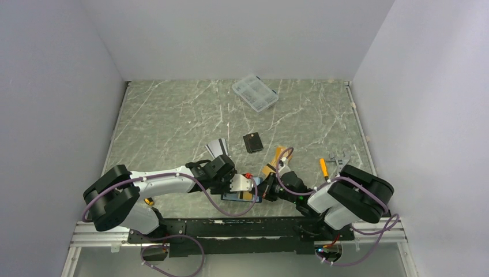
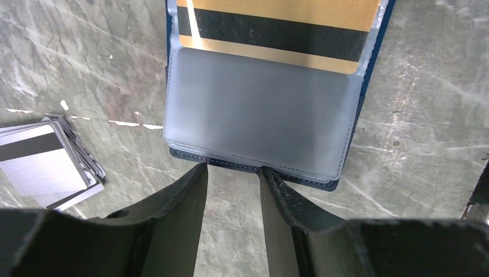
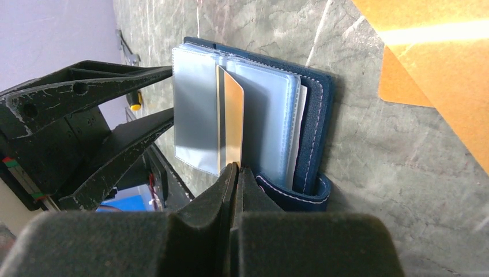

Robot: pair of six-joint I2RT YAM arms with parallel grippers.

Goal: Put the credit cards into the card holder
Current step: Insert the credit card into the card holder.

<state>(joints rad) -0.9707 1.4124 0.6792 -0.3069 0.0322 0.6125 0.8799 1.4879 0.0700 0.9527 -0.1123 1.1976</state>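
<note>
- The left arm reaches in from the left, low over the green marbled counter (image 1: pixel 173 115), towards the middle of its near edge.
- A stack of silver-grey cards (image 2: pixel 43 167) lies fanned on the counter. The top card shows a dark magnetic stripe. The stack is just behind the left gripper and apart from everything else.
- The left gripper (image 2: pixel 230 172) has its jaws spread, with nothing between them. Both tips sit at the near edge of the card holder (image 2: pixel 259 109), against its frosted sleeves.
- The card holder lies open and flat on the counter between the two grippers. Its navy cover is underneath, its clear sleeves face up, and its snap tab (image 3: pixel 300 193) curls at one side.
- An orange-gold card (image 3: pixel 232 121) with a black stripe stands on edge among the sleeves, partly inside one of them.
- A small stack of black cards (image 1: pixel 252 142) lies alone further back.
- A clear compartment box (image 1: pixel 255 93) sits near the far wall.
- The right gripper (image 3: pixel 235 168) has its jaws pinched tight on the outer edge of the orange-gold card.
- Two orange cards (image 3: pixel 438 63) lie overlapping on the counter just beyond the holder.
- An orange-handled tool (image 1: pixel 324 166) and a grey metal tool (image 1: pixel 339 157) lie near the right arm.
</note>
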